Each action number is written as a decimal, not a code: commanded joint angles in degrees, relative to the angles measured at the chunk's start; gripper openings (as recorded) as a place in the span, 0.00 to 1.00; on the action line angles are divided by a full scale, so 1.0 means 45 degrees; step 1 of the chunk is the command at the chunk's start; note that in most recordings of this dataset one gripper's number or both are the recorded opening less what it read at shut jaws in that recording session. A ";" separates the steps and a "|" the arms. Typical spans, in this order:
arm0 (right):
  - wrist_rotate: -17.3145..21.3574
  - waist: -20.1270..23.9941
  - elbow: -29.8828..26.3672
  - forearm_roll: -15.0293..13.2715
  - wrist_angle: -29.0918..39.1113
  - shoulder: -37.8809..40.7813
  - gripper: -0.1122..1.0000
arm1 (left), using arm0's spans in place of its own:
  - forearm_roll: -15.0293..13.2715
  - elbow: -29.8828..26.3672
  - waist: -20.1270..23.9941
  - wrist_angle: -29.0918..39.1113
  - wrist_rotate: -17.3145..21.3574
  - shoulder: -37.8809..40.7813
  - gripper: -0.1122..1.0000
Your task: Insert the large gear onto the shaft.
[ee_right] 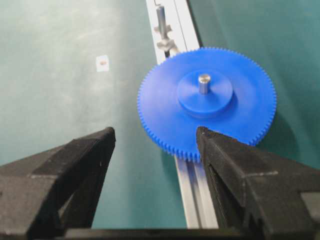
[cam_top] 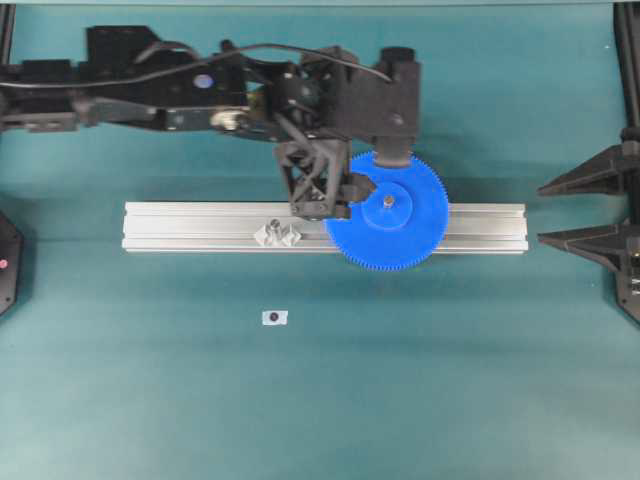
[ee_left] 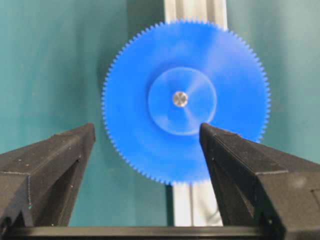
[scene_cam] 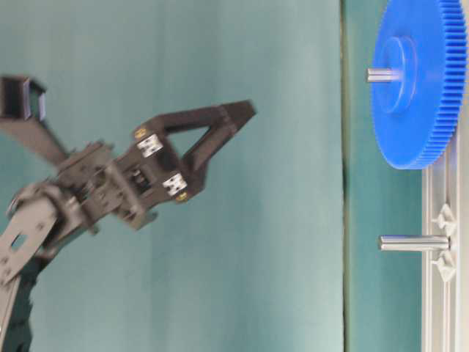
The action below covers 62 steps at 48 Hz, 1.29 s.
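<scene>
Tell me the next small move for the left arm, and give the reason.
Probably lift the left end effector straight up and clear. The large gear already sits flat on the rail with the shaft poking up through its hub, and the open jaws hold nothing. The right end effector is also open, off to the side.

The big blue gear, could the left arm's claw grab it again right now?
Probably yes. The left gripper hangs open just above the large gear, nothing lies between them, and the gear sits flat on its shaft. Its rim may be too wide; the raised hub looks easier.
</scene>
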 commanded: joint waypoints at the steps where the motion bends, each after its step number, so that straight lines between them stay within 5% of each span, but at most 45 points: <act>1: 0.0098 0.0000 -0.0273 0.0020 -0.0039 0.0078 0.78 | 0.0020 0.0313 -0.0020 -0.0371 -0.0156 -0.0977 0.87; 22: 0.0098 0.0000 -0.0234 0.0000 0.0000 0.0078 0.78 | 0.0020 0.2734 -0.0020 -0.1934 -0.1406 -0.3008 0.87; 62: 0.0098 -0.0039 -0.0156 0.0020 0.0000 -0.0078 0.78 | 0.0020 0.5996 -0.0859 -0.5098 -0.1504 -0.5215 0.87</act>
